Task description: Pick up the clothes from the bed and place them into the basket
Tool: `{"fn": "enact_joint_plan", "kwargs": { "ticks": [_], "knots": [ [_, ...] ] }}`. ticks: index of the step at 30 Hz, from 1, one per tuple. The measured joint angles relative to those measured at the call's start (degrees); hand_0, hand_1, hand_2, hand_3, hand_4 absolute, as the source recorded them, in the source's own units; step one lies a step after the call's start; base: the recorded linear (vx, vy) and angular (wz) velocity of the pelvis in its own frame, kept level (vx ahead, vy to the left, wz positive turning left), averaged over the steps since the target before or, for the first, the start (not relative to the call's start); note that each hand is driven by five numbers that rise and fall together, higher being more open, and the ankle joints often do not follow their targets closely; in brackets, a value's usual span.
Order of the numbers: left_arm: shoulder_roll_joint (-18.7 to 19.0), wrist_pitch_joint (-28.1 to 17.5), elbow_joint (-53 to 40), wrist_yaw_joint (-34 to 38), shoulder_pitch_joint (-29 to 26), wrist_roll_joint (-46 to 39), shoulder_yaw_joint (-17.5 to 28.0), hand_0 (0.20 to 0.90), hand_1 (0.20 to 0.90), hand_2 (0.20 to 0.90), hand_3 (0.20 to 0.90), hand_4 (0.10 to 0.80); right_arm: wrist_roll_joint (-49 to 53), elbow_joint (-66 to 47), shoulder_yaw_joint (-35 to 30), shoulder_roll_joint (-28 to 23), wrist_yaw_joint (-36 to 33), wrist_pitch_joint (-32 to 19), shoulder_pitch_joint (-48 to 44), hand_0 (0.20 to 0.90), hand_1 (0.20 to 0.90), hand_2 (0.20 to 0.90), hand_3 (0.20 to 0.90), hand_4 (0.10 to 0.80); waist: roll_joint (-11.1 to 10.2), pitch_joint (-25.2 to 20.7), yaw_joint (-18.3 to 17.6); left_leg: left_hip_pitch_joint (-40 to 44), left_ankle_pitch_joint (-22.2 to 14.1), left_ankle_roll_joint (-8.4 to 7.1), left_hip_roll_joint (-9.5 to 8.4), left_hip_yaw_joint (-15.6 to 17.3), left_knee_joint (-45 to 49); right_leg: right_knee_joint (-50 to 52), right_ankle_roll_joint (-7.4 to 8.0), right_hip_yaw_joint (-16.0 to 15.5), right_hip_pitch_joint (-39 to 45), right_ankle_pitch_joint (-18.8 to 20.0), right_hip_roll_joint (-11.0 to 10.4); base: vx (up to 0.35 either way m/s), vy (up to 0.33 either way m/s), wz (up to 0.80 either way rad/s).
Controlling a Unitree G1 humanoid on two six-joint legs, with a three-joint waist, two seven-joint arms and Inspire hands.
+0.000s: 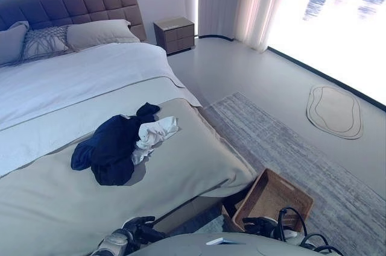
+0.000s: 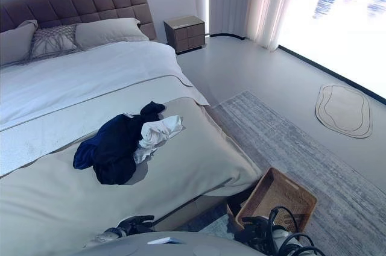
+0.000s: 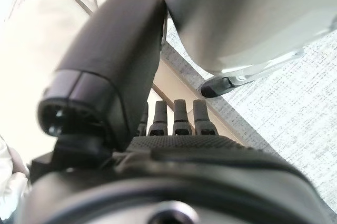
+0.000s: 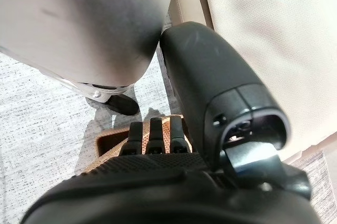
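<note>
- You have the clothes on the bed [image 1: 199, 165] near its foot: a dark navy garment [image 1: 111, 147] with a white garment [image 1: 154, 134] touching its right side.
- Your basket [image 1: 271, 199] stands on the grey rug [image 1: 289, 141] by the bed's foot corner, tilted and empty.
- Your left hand [image 1: 136, 231] hangs low, fingers straight, holding nothing.
- Your right hand [image 1: 260, 226] hangs just beside the basket, fingers straight, empty.
- You can read no writing anywhere.
</note>
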Motion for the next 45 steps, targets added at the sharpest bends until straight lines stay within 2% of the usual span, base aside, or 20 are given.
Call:
{"fn": "enact_joint_plan", "kwargs": {
  "ticks": [18, 21, 26, 28, 32, 34, 37, 39, 41, 43, 44, 45],
  "knots": [
    [0.0, 0.2, 0.0, -0.1, 0.0, 0.0, 0.0, 0.9, 0.9, 0.9, 0.9, 0.8, 0.1, 0.0, 0.0, 0.0, 0.2, 0.0, 0.0, 0.9, 0.9, 0.9, 0.9, 0.8, 0.1, 0.0, 0.0, 0.0, 0.0, -0.05, 0.04, 0.0, 0.0, 0.0, 0.0, 0.0, 0.0, 0.0, 0.0, 0.0, 0.0, 0.0],
    [0.0, 0.6, 0.0, -0.1, -0.1, 0.0, 0.0, 0.9, 0.9, 0.9, 0.9, 0.8, 2.7, 0.1, -0.2, -0.1, 0.5, 0.1, 0.1, 0.9, 0.9, 0.9, 0.9, 0.8, 0.1, 0.0, 0.0, 0.0, 0.0, -0.05, 0.04, 0.0, 0.0, 0.0, 0.0, 0.0, 0.0, 0.0, 0.0, 0.0, 0.0, 0.0],
    [0.0, 1.0, -0.2, -0.1, -0.1, -0.1, 0.1, 0.9, 0.9, 0.9, 0.9, 0.8, 18.8, 0.2, -3.2, 0.1, 1.1, 0.2, 2.4, 0.9, 0.9, 0.9, 0.9, 0.8, 0.3, 0.1, -0.3, 0.0, 0.0, -0.01, 0.01, 0.0, 0.0, 0.0, -0.02, 0.6, -0.6, 0.0, 0.0, 0.005, 0.019, -0.04],
    [0.0, 1.1, -0.3, -0.1, 0.0, -0.2, 0.1, 0.9, 0.9, 0.9, 0.9, 0.8, 28.5, -0.6, -5.6, 0.2, 1.1, 0.4, 4.0, 0.9, 0.9, 0.9, 0.9, 0.8, 0.5, 0.2, -0.8, 0.0, 0.1, 0.11, -0.02, 0.5, 0.0, 0.0, -0.02, 0.9, -0.7, 0.0, 0.0, 0.028, 0.041, -0.08],
    [-0.1, 1.0, -2.1, 0.0, 2.1, -0.2, 0.2, 0.9, 0.9, 0.9, 0.9, 0.8, 53.1, -9.6, -11.8, 0.5, 1.3, 4.2, 7.8, 0.9, 0.9, 0.9, 0.9, 0.8, 1.1, 0.8, -2.2, 0.3, 0.1, 0.11, 0.02, 1.3, 0.0, 0.0, 0.01, 2.0, -0.7, 0.0, 0.0, 0.067, 0.037, -0.14],
    [-0.1, 1.1, -3.3, 0.3, 2.8, -0.2, 0.3, 0.9, 0.9, 0.9, 0.9, 0.8, 57.6, -15.1, -11.4, 1.2, 2.2, 4.1, 8.9, 0.9, 0.9, 0.9, 0.9, 0.8, 1.1, 0.9, -3.0, 0.4, 0.1, 0.11, -0.01, 1.4, 0.0, 0.0, 0.01, 2.1, -0.7, 0.0, 0.1, 0.041, 0.048, -0.07],
    [-0.3, 1.1, -5.2, 0.8, 4.1, -0.5, 0.1, 0.9, 0.9, 0.9, 0.9, 0.8, 52.5, -25.7, -6.8, 2.3, 5.0, 1.4, 9.3, 0.9, 0.9, 0.9, 0.9, 0.8, 1.3, 1.2, -3.3, 0.3, -0.1, -0.12, -0.03, 1.8, 0.0, 0.0, 0.02, 2.2, -0.8, 0.0, 0.2, 0.03, 0.085, -0.02],
    [-0.3, 1.1, -5.8, 0.9, 4.0, -1.3, -0.5, 0.9, 0.9, 0.9, 0.9, 0.8, 37.0, -28.7, -0.8, 1.3, 5.7, -4.3, 7.5, 0.9, 0.9, 0.9, 0.9, 0.8, 1.3, 1.3, -2.7, 0.0, -0.2, -0.22, -0.13, 1.6, 0.0, 0.0, 0.02, 2.0, -0.9, 0.0, 0.1, -0.033, 0.079, 0.09],
    [-0.3, 1.2, -7.7, 1.0, 3.9, -2.5, -2.0, 0.9, 0.9, 0.9, 0.9, 0.8, 20.1, -32.8, 7.2, -2.7, 1.0, -8.7, 5.0, 0.9, 0.9, 0.9, 0.9, 0.8, 1.2, 1.4, -0.6, -1.4, 0.0, -0.1, -0.54, 0.9, 0.0, 0.0, 0.05, 1.1, -1.8, 0.0, 0.0, -0.072, 0.088, 0.15],
    [-0.4, 1.1, -9.0, 1.1, 3.5, -3.0, -3.8, 0.9, 0.9, 0.9, 0.9, 0.8, 5.9, -36.3, 11.9, -7.2, -4.4, -10.0, 2.3, 0.9, 0.9, 0.9, 0.9, 0.8, 1.2, 2.0, 1.0, -3.4, 0.6, 0.04, -1.06, -0.3, 0.1, 0.0, 0.06, -0.2, -3.0, 0.0, -0.5, -0.139, 0.061, 0.38],
    [-0.4, 1.0, -9.3, 1.3, 2.4, -4.3, -5.2, 0.9, 0.9, 0.9, 0.9, 0.8, -2.6, -37.8, 16.1, -12.1, -8.0, -9.8, -2.3, 0.9, 0.9, 0.9, 0.9, 0.8, 1.1, 3.0, 2.3, -5.3, 1.4, 0.12, -1.44, -1.3, 0.2, 0.1, 0.34, -1.3, -4.5, 0.2, -0.8, -0.232, 0.02, 0.51],
    [-0.2, 0.9, -9.4, 1.2, 0.8, -5.2, -5.3, 0.9, 0.9, 0.9, 0.9, 0.8, -6.8, -38.0, 17.6, -14.7, -9.9, -9.5, -6.9, 0.9, 0.9, 0.9, 0.9, 0.8, 0.7, 4.3, 3.1, -6.8, 2.3, 0.34, -1.74, -2.3, 0.7, 0.3, 0.91, -2.2, -5.6, 1.0, -1.0, -0.242, 0.004, 0.56]
  ]
}}
